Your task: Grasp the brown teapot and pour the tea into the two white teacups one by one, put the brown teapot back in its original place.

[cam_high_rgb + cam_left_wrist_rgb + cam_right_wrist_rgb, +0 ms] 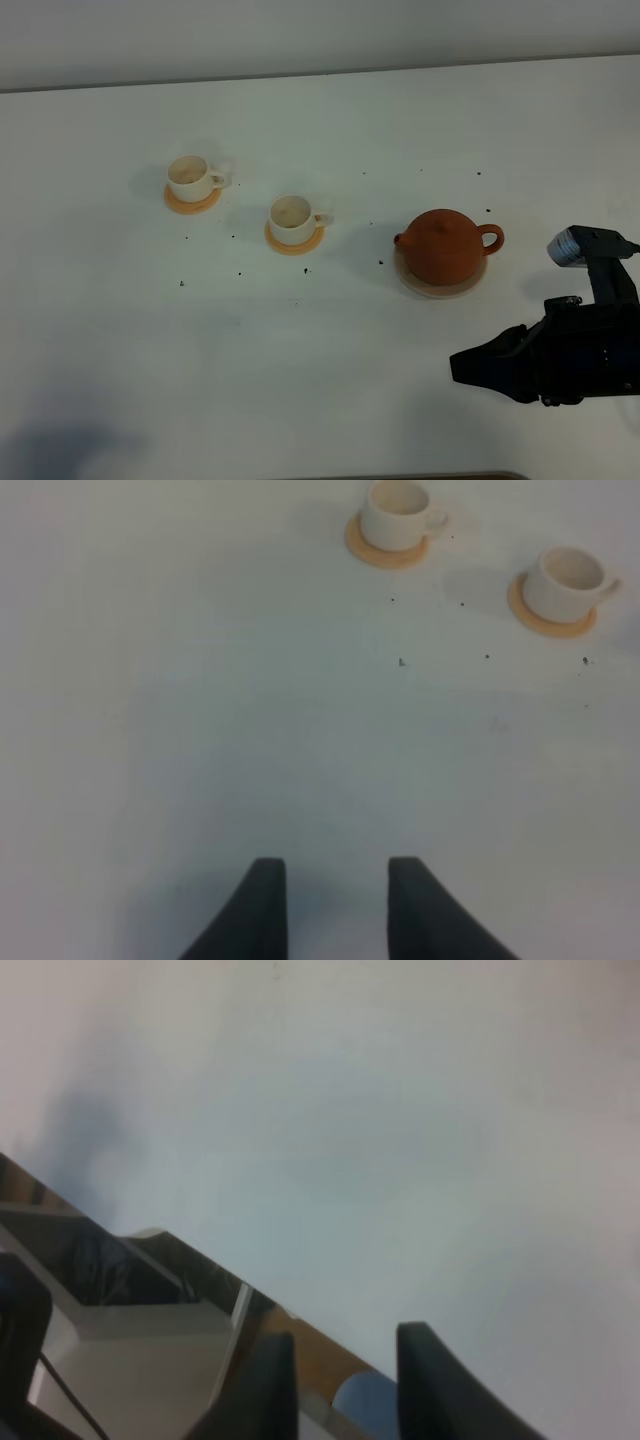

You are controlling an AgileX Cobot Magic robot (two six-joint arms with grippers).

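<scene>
Left end effector (336, 866) is hovering over bare white worktop (300, 380), on the cup side of the brown teapot (445, 245). Its two dark fingers are standing apart with only worktop showing between them, so it is open and holding nothing.

First white teacup (188, 176) is sitting farthest left of the teapot, upright on a small orange coaster (192, 203), its handle pointing toward the teapot side. Second white teacup (291, 214) is sitting between the first cup and the teapot, also upright on its own orange coaster (297, 243), handle turned the same way. Whether the cups are holding anything cannot be told.

A few dark specks (381, 262) are lying scattered on the worktop between the cups and the teapot.

The teapot is resting upright on the pale tan saucer (440, 289), spout facing the cups, loop handle facing away from them.

Right end effector (456, 368) is hanging nearer the camera than the teapot and slightly right of it, apart from it, tips pointing toward the cup side. Its fingers (272, 1375) are standing parted around nothing.
</scene>
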